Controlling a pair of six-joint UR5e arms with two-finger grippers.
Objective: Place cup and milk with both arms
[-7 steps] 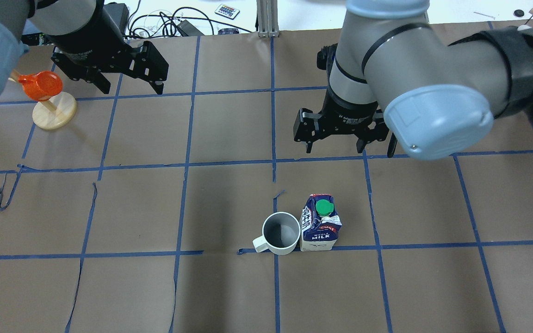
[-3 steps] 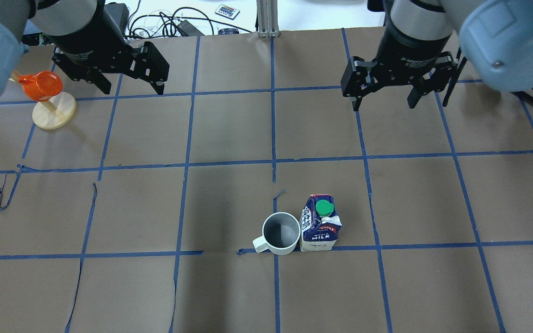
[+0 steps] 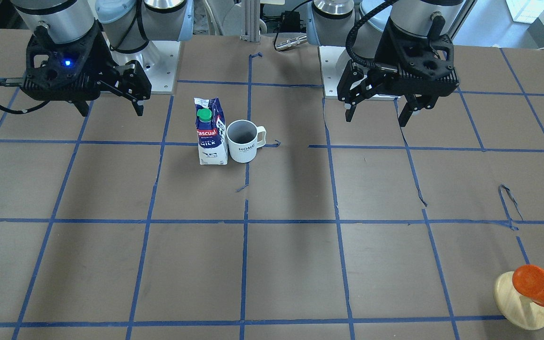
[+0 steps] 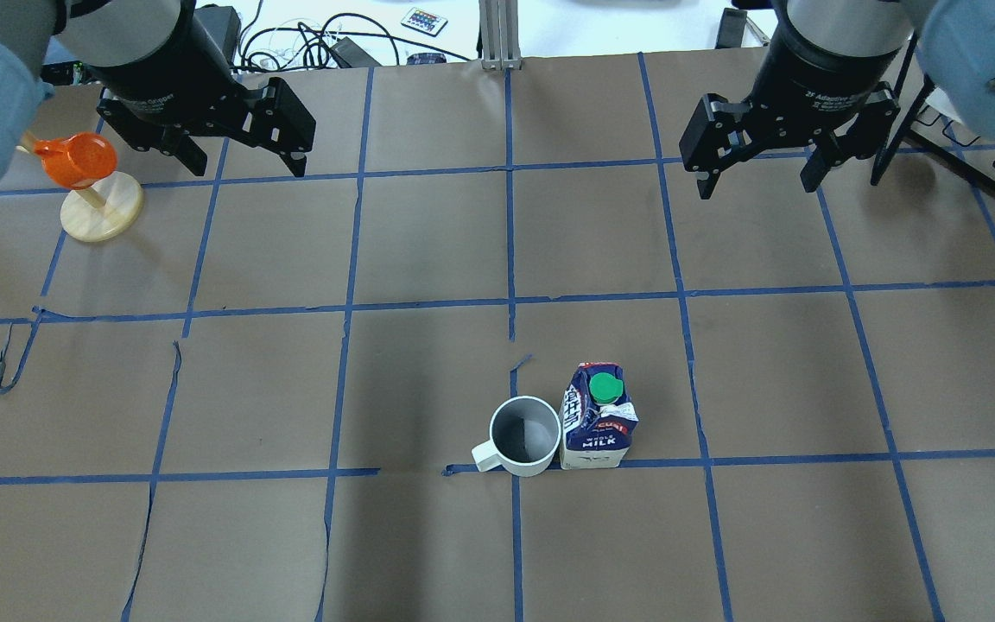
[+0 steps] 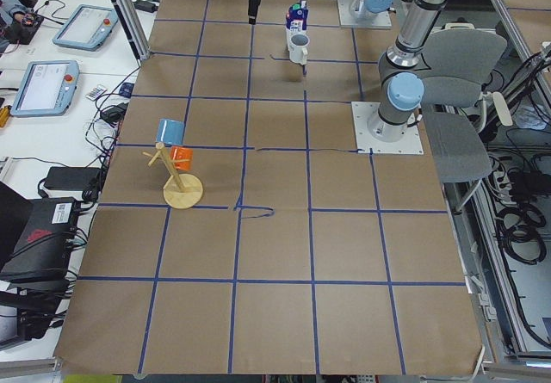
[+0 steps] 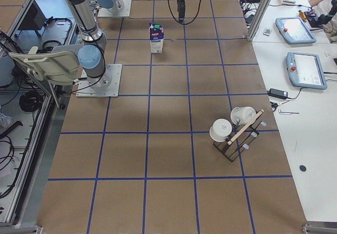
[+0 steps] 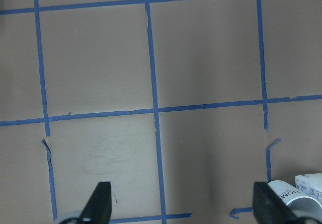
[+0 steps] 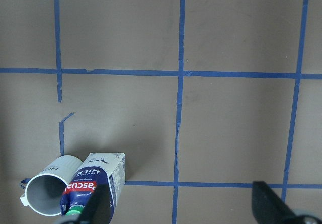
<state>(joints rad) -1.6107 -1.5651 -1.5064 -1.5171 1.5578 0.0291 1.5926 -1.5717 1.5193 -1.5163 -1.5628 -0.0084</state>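
White cup [image 4: 525, 435], grey inside bare, seemingly flush against capped milk [image 4: 598, 421]

Seen from overhead, the cup [image 4: 525, 436] stands on the counter [image 4: 290, 389], with the milk carton [image 4: 597, 423] touching it at its 3 o'clock. The left hand [image 4: 247, 164] hangs well apart at about 10 o'clock, the right hand [image 4: 757, 188] at about 2 o'clock.

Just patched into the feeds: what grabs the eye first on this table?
The milk and the cup stand upright, close side by side, near the middle of the brown, blue-gridded table. The left gripper and the right gripper both hang open and empty, well away from the pair. An orange cup on a wooden stand sits off on the robot's left.
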